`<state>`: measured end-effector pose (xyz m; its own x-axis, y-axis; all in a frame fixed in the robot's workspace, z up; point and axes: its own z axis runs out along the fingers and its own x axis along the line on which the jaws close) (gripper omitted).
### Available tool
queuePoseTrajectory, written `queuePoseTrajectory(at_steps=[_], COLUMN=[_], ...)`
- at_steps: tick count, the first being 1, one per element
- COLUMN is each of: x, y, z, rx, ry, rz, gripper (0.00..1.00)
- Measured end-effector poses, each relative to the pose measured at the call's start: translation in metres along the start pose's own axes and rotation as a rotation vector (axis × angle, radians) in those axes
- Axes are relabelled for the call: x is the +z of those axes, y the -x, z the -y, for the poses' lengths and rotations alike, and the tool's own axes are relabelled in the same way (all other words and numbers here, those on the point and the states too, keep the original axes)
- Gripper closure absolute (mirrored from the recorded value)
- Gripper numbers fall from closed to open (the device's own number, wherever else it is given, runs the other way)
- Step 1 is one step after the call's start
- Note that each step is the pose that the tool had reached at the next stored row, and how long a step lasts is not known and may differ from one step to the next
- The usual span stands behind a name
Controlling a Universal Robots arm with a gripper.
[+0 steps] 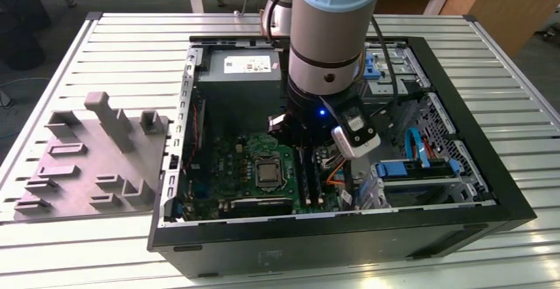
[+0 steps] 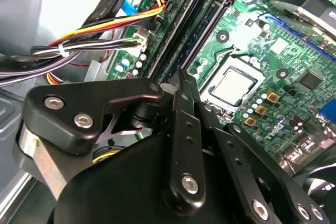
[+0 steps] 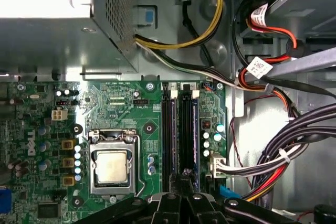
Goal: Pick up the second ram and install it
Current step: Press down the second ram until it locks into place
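Hovering over memory slots (image 3: 181, 135), fingers (image 3: 185, 182) pinched closed (nothing visibly held), motherboard (image 3: 121, 103) below.

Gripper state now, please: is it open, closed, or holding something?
Gripper: closed, fingertips together just over the RAM slots on the motherboard; whether it grips anything cannot be told.

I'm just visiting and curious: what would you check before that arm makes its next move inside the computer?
1. Computer case open on top: ok.
2. Gripper above the memory slots: ok.
3. Second ram seated in a slot: cannot tell.
4. Cable bundle off the slots: ok.
5. Processor socket apart from gripper: ok.
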<state>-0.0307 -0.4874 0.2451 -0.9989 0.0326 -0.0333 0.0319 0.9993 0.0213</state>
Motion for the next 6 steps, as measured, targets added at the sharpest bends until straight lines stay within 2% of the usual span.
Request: queuePoseTrajectory(at_steps=[6], x=[-0.0023], y=[0.0001], z=[0.0], rx=[0.0], ry=[-0.0004], rz=[-0.0001], gripper=[0.89])
